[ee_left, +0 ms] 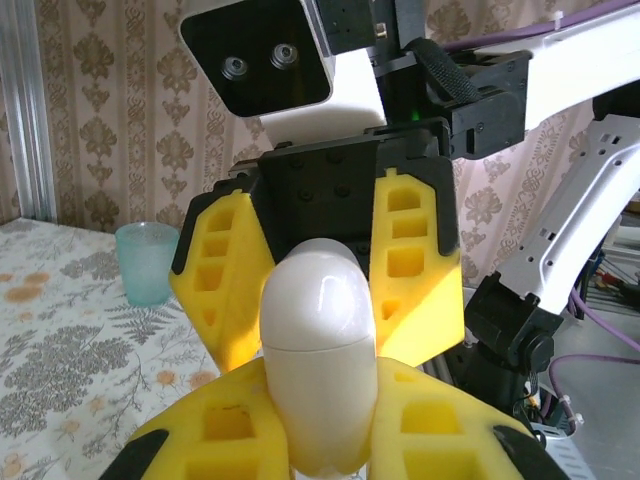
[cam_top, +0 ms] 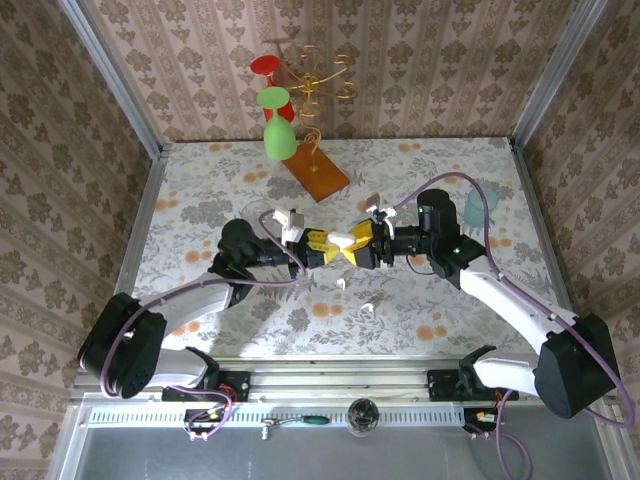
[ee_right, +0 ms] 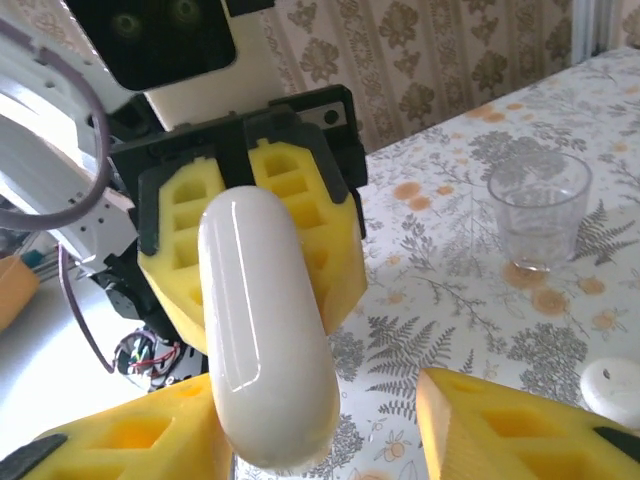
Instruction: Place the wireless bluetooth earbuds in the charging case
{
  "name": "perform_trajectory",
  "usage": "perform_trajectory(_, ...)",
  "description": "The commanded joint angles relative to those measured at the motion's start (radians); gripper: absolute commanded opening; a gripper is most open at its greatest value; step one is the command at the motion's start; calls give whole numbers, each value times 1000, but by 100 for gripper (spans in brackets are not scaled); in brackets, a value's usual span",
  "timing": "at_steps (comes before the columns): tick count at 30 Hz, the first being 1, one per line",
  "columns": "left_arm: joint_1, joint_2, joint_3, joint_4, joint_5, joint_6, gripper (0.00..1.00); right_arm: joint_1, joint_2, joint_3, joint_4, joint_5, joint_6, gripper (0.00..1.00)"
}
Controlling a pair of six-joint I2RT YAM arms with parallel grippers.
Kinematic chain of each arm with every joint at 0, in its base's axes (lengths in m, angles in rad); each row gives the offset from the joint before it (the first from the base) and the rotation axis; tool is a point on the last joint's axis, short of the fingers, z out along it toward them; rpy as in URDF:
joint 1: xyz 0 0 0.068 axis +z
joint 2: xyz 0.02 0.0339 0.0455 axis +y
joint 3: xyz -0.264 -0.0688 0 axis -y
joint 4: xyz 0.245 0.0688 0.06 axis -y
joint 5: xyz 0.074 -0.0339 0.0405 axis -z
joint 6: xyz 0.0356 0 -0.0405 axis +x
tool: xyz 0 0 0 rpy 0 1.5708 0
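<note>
Top external shows me one white charging case [cam_top: 342, 240] above the counter's [cam_top: 200, 180] middle. My left gripper [cam_top: 322, 250] has its jaws pinching the case, while my right gripper [cam_top: 356, 245] has its jaws spread around the other end. Two white earbuds [cam_top: 340, 284] lie loose toward the near edge. Two cups stand behind: clear cup [cam_top: 255, 212], teal cup [cam_top: 480, 205].
</note>
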Motion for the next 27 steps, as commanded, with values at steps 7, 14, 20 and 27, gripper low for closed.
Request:
perform_trajectory(7,1,-9,-30,19,55,71,0,-7,-14,22,89,-77,78,44)
perform_trajectory(14,3,-16,-11,23,35,48,0,-7,8,32,70,-94,59,34)
perform_trajectory(20,3,-9,-8,30,24,19,3,-7,1,41,46,-81,33,22)
perform_trajectory(27,16,-7,0,-40,44,42,30,-7,-23,81,-94,-43,-71,16)
